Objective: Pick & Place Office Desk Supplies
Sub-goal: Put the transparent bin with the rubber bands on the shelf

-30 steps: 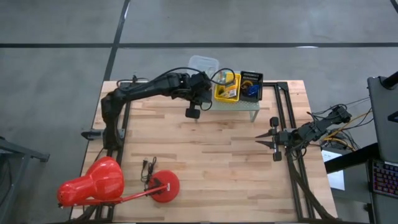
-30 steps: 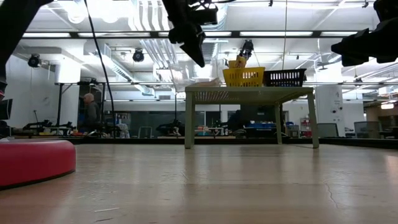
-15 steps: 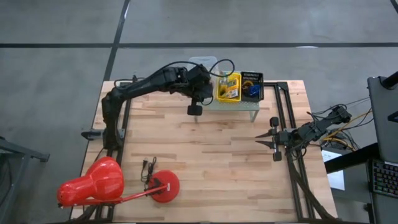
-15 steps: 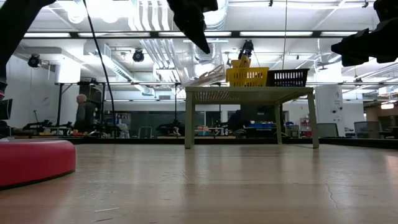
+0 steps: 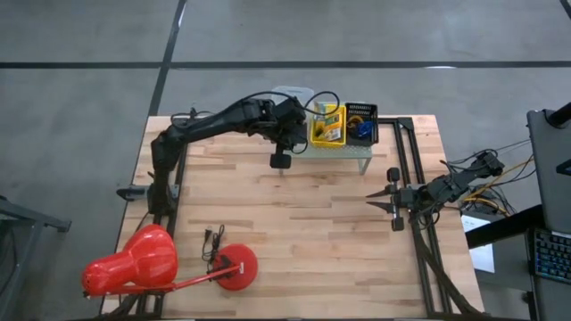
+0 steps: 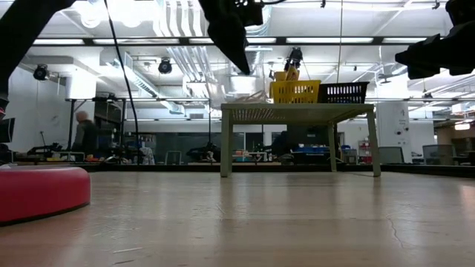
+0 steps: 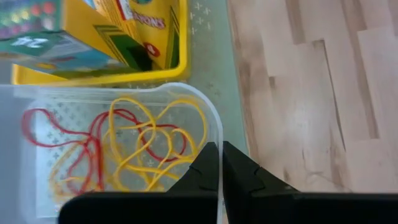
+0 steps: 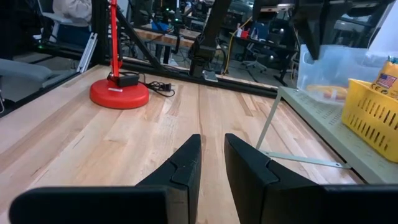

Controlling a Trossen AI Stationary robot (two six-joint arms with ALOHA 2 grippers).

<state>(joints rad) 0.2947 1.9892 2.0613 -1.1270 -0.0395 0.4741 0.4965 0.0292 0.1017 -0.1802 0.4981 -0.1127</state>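
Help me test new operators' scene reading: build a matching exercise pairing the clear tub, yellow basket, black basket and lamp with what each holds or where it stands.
Things:
1. clear tub
2. yellow basket
3. black basket
4. lamp

Descriptions:
A. holds crayon boxes
B. holds a blue loop
C. holds rubber bands
D. lies on the bare table

Pairs: 1-C, 2-A, 3-B, 4-D

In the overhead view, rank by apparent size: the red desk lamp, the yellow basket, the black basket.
1. Red desk lamp, by far the largest.
2. Yellow basket.
3. Black basket, only slightly smaller than the yellow one; they sit side by side on the shelf, so the comparison is fair.
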